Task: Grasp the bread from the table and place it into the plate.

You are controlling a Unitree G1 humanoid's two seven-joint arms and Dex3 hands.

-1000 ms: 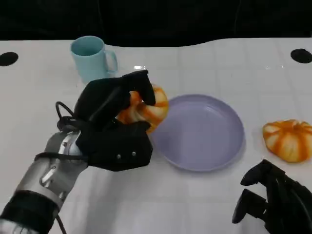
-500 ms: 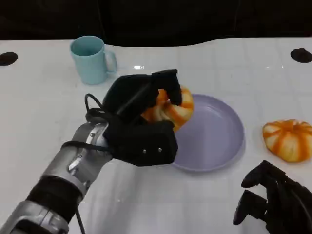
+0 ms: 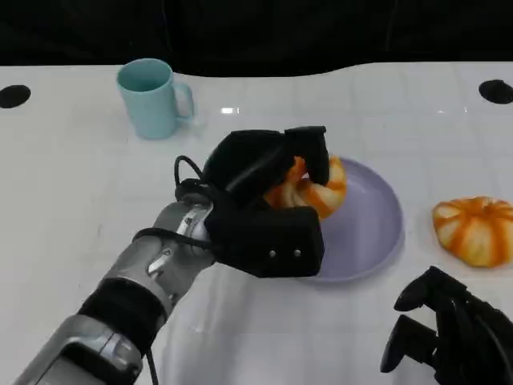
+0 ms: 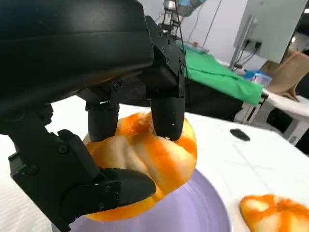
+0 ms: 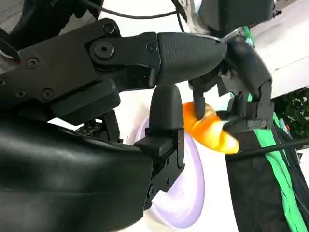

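Note:
My left hand (image 3: pixel 260 204) grips an orange-and-white striped bread (image 3: pixel 318 188) and holds it above the left part of the lavender plate (image 3: pixel 373 228). The left wrist view shows the bread (image 4: pixel 145 159) pinched between black fingers (image 4: pixel 166 113) with the plate (image 4: pixel 193 212) just beneath it. A second striped bread (image 3: pixel 474 228) lies on the table right of the plate. My right hand (image 3: pixel 449 337) rests low at the front right, fingers curled, holding nothing. In the right wrist view the held bread (image 5: pixel 207 128) hangs over the plate (image 5: pixel 186 193).
A light blue mug (image 3: pixel 152 98) stands at the back left on the white table (image 3: pixel 72 200). Black round marks (image 3: pixel 12 96) sit near both far corners. The second bread (image 4: pixel 270 215) also appears in the left wrist view.
My left hand has carried the bread rightward, from beside the plate's left rim to above the plate. The right hand has stayed put.

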